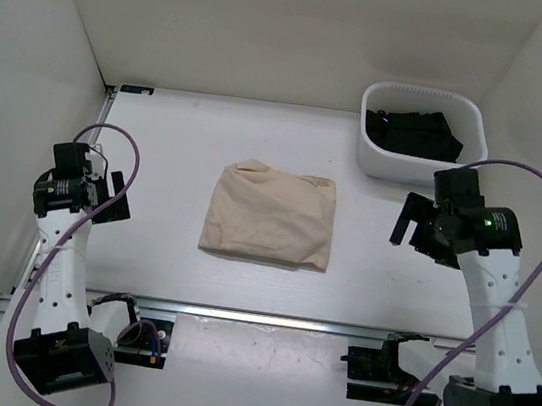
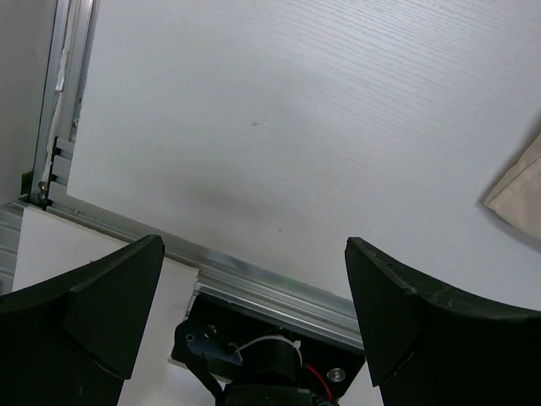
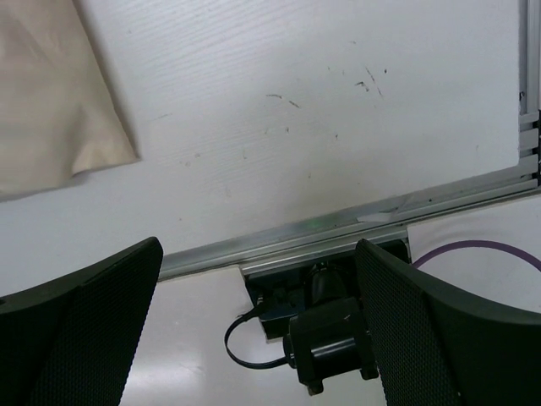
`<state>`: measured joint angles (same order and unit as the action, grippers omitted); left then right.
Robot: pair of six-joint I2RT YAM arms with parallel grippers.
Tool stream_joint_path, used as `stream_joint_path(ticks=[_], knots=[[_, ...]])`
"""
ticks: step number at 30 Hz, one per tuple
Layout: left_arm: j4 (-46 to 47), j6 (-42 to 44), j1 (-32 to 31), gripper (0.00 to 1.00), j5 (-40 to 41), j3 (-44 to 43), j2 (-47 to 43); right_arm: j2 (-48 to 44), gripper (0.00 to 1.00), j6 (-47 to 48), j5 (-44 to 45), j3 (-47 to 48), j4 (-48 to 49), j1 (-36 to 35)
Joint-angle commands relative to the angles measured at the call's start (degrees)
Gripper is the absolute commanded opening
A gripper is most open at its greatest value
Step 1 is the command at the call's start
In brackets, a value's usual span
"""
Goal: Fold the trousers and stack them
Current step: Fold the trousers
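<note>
Centred on the white counter (image 1: 159, 137), the beige trousers (image 1: 269, 216) folded into a squarish bundle, left hand (image 2: 254, 245) and right hand (image 3: 258, 245) both released, flanking it, well apart from the cloth.

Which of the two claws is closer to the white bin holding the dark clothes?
Right. The right gripper hangs just on the near side of the white bin; the left gripper is far across the table, beyond the folded trousers.
</note>
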<state>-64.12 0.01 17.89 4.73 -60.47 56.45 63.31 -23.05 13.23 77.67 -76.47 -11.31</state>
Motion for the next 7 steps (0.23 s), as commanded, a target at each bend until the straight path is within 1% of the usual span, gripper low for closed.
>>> stream_joint_path(ticks=[1, 2, 7], knots=[[-2.6, 0.0, 0.3, 1.00, 2.2, -1.5, -3.0, -3.8, 0.99, 1.2, 0.6, 2.8, -7.7, 0.0], [-4.2, 0.0, 0.3, 1.00, 2.2, -0.8, -3.9, -4.4, 0.99, 0.6, 0.6, 2.8, -7.7, 0.0], [-6.0, 0.0, 0.3, 1.00, 2.2, 2.8, -7.7, -10.0, 0.99, 0.5, -1.6, 0.1, -7.6, 0.0]])
